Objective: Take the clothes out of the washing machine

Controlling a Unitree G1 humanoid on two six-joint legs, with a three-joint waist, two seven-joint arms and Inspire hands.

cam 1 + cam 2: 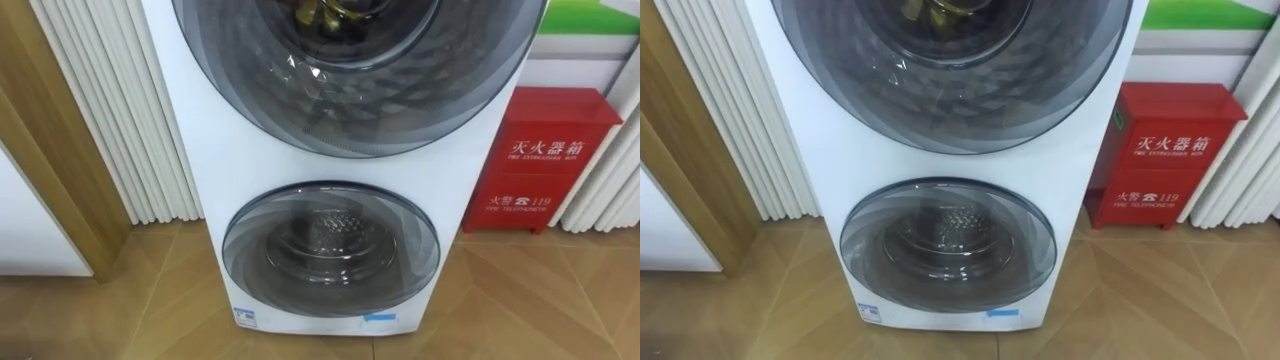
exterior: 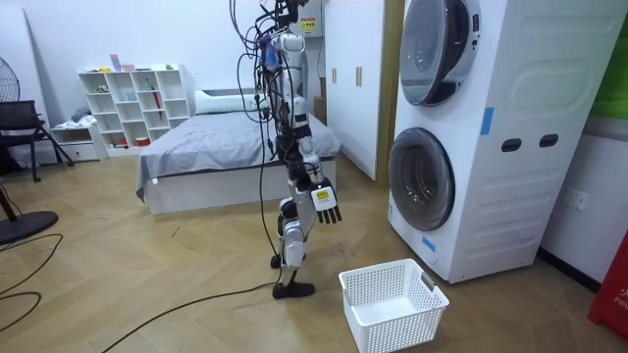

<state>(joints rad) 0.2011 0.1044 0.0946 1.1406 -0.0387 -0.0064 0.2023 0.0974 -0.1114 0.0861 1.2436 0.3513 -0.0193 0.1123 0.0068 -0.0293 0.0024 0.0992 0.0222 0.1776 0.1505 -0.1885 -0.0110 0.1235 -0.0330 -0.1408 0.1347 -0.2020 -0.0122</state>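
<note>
A white stacked washing machine (image 1: 190, 120) stands straight ahead of me, with two round dark-glass doors. The lower door (image 1: 332, 248) is shut and its metal drum looks bare behind the glass. The upper door (image 1: 360, 70) is shut too, and something yellowish (image 1: 330, 12) lies behind its glass at the top edge. In the room view I stand upright about a step from the machine (image 2: 491, 127), facing it. My right hand (image 2: 326, 203) hangs at my side with straight fingers, holding nothing.
A white laundry basket (image 2: 392, 304) sits on the wooden floor off to my right. A red fire-extinguisher box (image 1: 545, 160) stands right of the washer, white slats (image 1: 120, 110) and a wooden frame (image 1: 50, 150) to its left. A bed (image 2: 226, 147) lies behind me.
</note>
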